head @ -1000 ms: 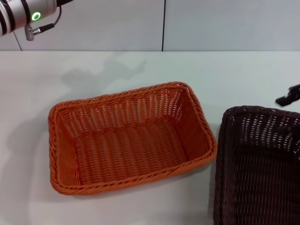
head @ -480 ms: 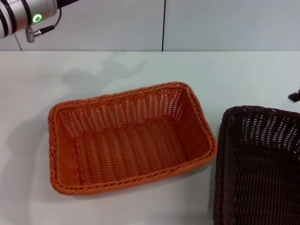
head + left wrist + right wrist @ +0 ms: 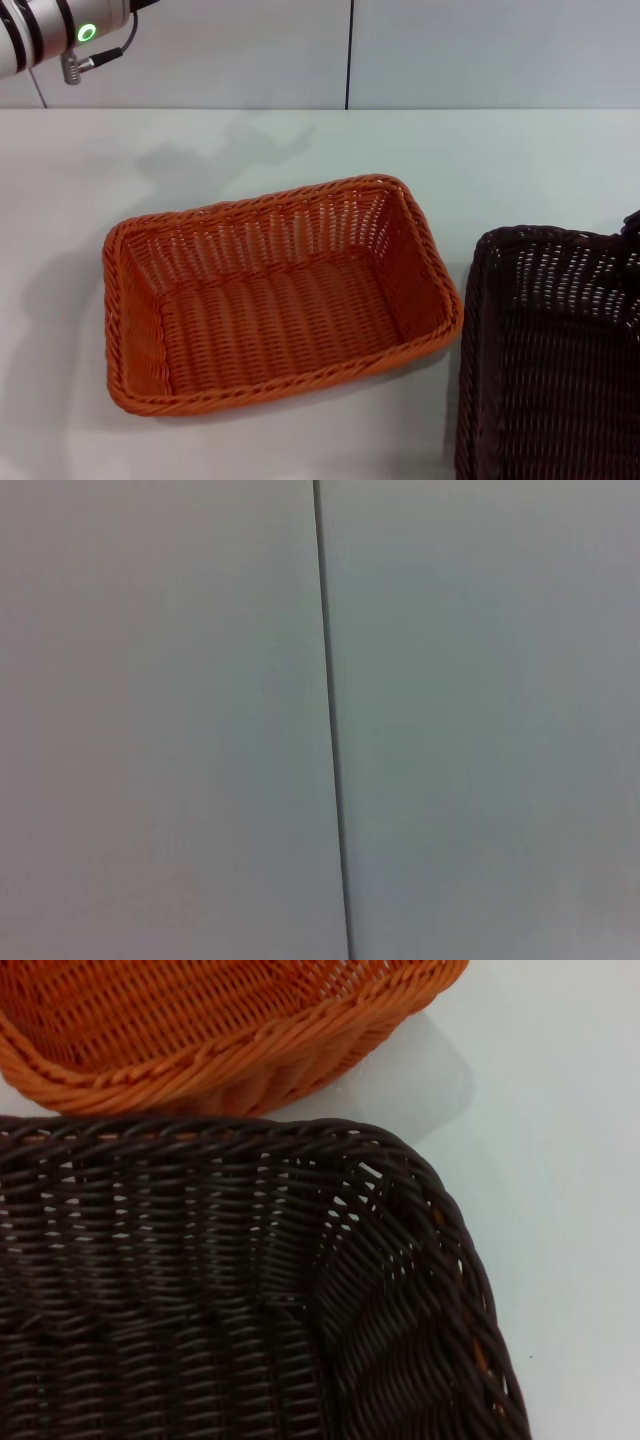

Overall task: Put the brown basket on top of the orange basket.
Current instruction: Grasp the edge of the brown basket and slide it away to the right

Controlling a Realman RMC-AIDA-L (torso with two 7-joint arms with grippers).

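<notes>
- The white surface takes up pretty much the whole head view, with a pale panelled wall behind it at 12 o'clock. That's all the left wrist view shows, just wall and a dark seam.
- The orange basket sits upright around the middle of the surface, turned a bit so its far right corner points toward 1 o'clock. Nothing inside it.
- The brown basket is over at 4 o'clock from the orange one, also upright on the surface, and it's cut off by the right and bottom edges of the head view. The two rims are just beside each other with a thin strip of surface between, so not touching as far as I can see. The right wrist view looks straight down into one corner of the brown basket, with the orange rim right past it.
- The left arm is way up at 10 o'clock, well clear of both baskets, green light on. Its jaws aren't in any shot.
- The right gripper is only a dark sliver at 3 o'clock, right at the brown basket's far rim. Can't tell if its jaws are released or clenched.
</notes>
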